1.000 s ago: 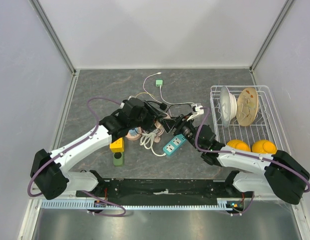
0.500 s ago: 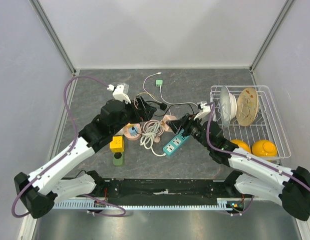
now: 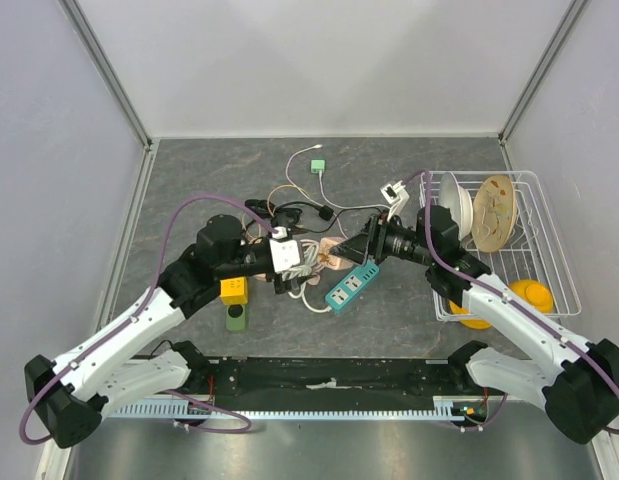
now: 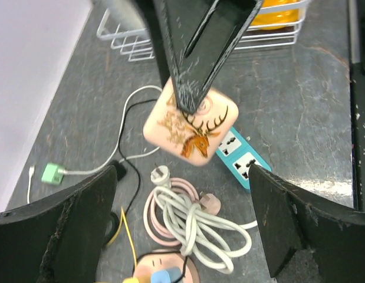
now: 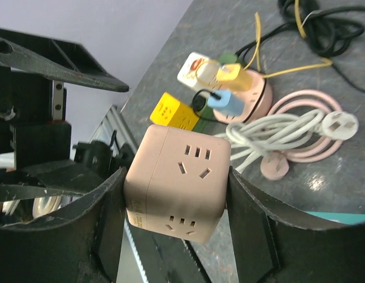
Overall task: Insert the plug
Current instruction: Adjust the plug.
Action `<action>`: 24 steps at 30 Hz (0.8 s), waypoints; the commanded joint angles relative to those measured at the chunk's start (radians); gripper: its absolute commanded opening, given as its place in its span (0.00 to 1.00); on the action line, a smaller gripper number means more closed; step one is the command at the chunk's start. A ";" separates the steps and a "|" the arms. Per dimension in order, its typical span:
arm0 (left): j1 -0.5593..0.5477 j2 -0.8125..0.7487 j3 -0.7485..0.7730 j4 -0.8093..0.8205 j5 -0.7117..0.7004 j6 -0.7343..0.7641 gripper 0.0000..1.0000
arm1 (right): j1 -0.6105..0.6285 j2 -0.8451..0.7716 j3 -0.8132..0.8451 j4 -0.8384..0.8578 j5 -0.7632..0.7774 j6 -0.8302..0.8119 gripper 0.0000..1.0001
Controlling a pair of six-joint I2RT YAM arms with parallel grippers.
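Left gripper (image 4: 182,188): jaws spread wide, holding nothing, over the coiled white cable (image 4: 197,219).
Right gripper (image 3: 359,244): clamped on pink cube socket (image 5: 181,177), raised above table centre.

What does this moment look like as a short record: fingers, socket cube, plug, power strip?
right fingers: shut on the pale pink plastic cube socket adapter, held clear of the table
left fingers: open, empty
round white plug: lying on table beside its coiled white cable, not inserted
teal power strip: flat on table, visible sockets empty
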 commanded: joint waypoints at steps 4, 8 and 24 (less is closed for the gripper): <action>-0.016 0.080 0.113 -0.048 0.191 0.259 0.98 | -0.001 0.027 0.079 -0.058 -0.199 -0.070 0.00; -0.058 0.136 0.156 -0.113 0.184 0.289 0.96 | 0.001 0.031 0.083 -0.059 -0.209 -0.076 0.00; -0.148 0.255 0.241 -0.236 0.026 0.331 0.94 | 0.001 0.067 0.083 -0.030 -0.172 -0.045 0.00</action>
